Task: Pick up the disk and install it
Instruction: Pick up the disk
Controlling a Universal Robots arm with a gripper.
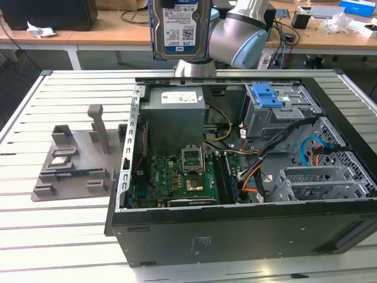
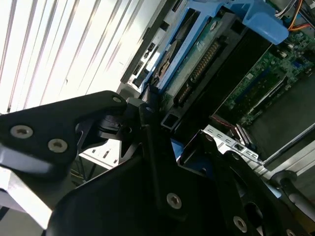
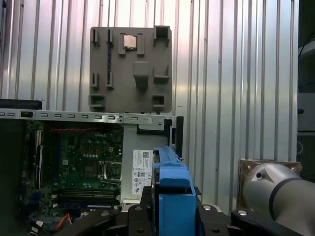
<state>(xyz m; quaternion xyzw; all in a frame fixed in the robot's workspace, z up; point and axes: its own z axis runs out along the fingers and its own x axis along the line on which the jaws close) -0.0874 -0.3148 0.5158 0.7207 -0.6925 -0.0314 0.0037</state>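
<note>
- The tool (image 2: pixel 158 112), a black two-fingered clamp at the end of the arm, is closed on the disk (image 1: pixel 179 28), a flat rectangular silver hard drive with a white-and-blue label, set in a blue plastic carrier.
- In the exterior view the disk hangs upright in the air with its label facing the camera. It is raised above the far side of the open black computer case (image 1: pixel 235 236) and touches nothing inside it.
- The silver-and-pale-blue robot arm (image 1: pixel 238 32) curves away behind the disk, toward the exterior view's right.
- In the second wrist view the black fingers (image 2: pixel 152 147) press on one end of the disk (image 2: pixel 206 54). Its dark underside and a row of connector pins face the camera, with the blue carrier running along its edge.
- In the first wrist view the carrier's blue edge (image 3: pixel 172 189) stands upright between the black halves of the tool (image 3: pixel 172 209).
- The case lies on its side, lid off, on a slatted light metal surface (image 1: pixel 59 236).
- Inside the case are a green motherboard (image 1: pixel 177 177), a grey boxy power supply with a white label (image 1: pixel 174 115), and a grey metal drive cage (image 1: pixel 283 115) with a blue plastic latch piece (image 1: pixel 268 94) on top. Orange, yellow and black cables run between them.
- A grey moulded fixture tray (image 1: pixel 73 162) with upright posts sits on the surface just beside the case, at the exterior view's left. It holds a small square silvery part (image 3: pixel 129 42).
</note>
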